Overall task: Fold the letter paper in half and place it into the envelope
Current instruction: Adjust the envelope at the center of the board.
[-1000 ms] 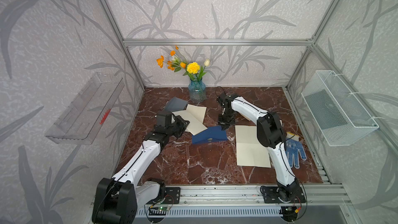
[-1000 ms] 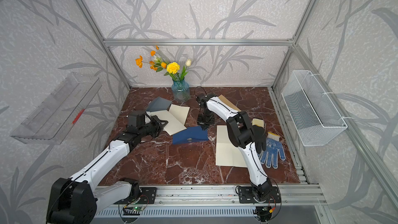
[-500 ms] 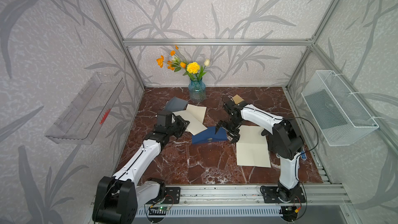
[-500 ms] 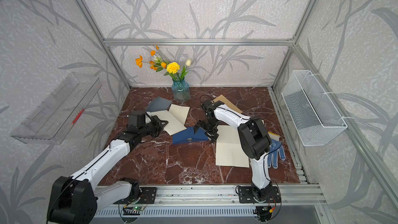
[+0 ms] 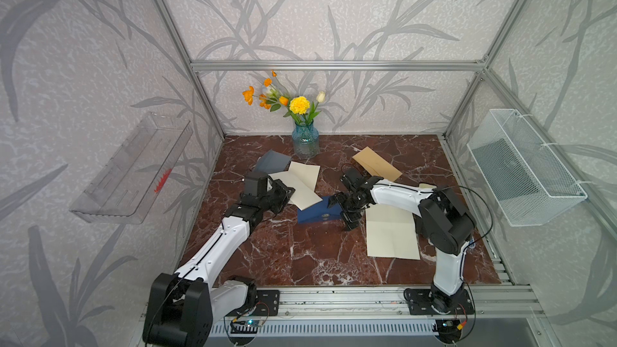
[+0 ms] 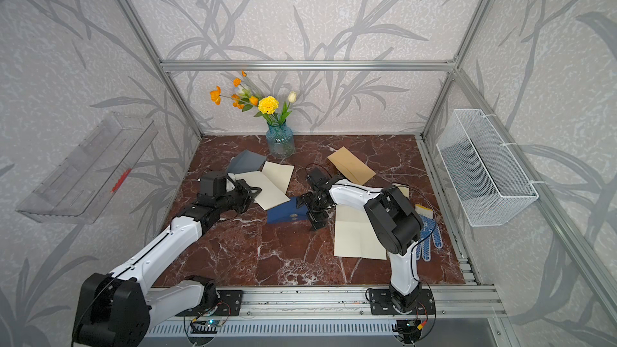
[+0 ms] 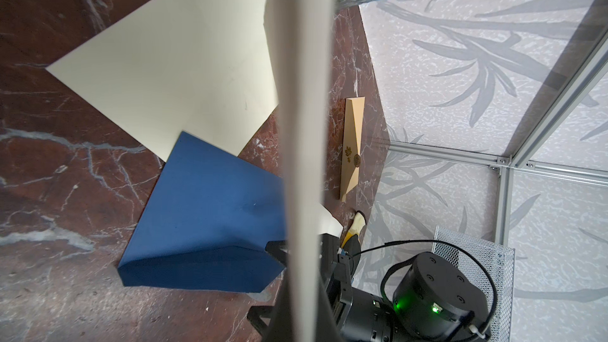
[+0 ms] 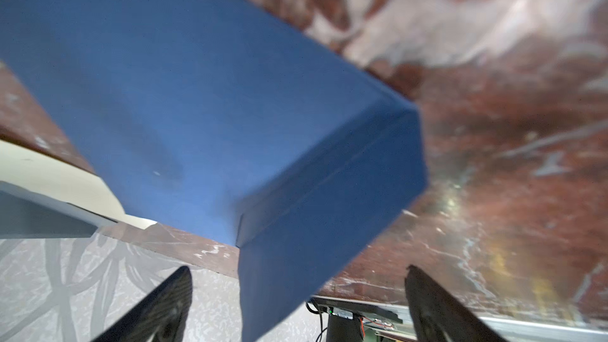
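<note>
1. Out on the glossy red-brown marble tabletop [image 5: 300, 255], the envelope [image 5: 315, 215] is matte navy paper, a long rectangle. Its long axis runs roughly side to side across the table. One long edge bends along a crisp crease, so it sits a bit tented instead of flat.
2. The letter paper [image 5: 302, 185] is a smooth cream sheet, plain face up and bent along a fold. It sits just behind the envelope and overlaps the envelope's far left corner. Its length runs diagonally, from the blue glass vase [image 5: 305, 141] down toward the envelope.
3. The left gripper [image 5: 287, 193] is clamped tight on the letter paper's edge. In the left wrist view the sheet is just a blurry cream strip seen edge-on.
4. The right gripper [image 5: 342, 213] is at the envelope's right end with its jaws spread wide. The black fingers [image 8: 164, 304] sit either side of the envelope's corner and pinch nothing.
5. A bigger cream sheet with cross creases [image 5: 390, 232] lies flat to the right. A tan kraft envelope [image 5: 377, 163] lies behind it, and a grey envelope [image 5: 272, 161] sits near the vase.
</note>
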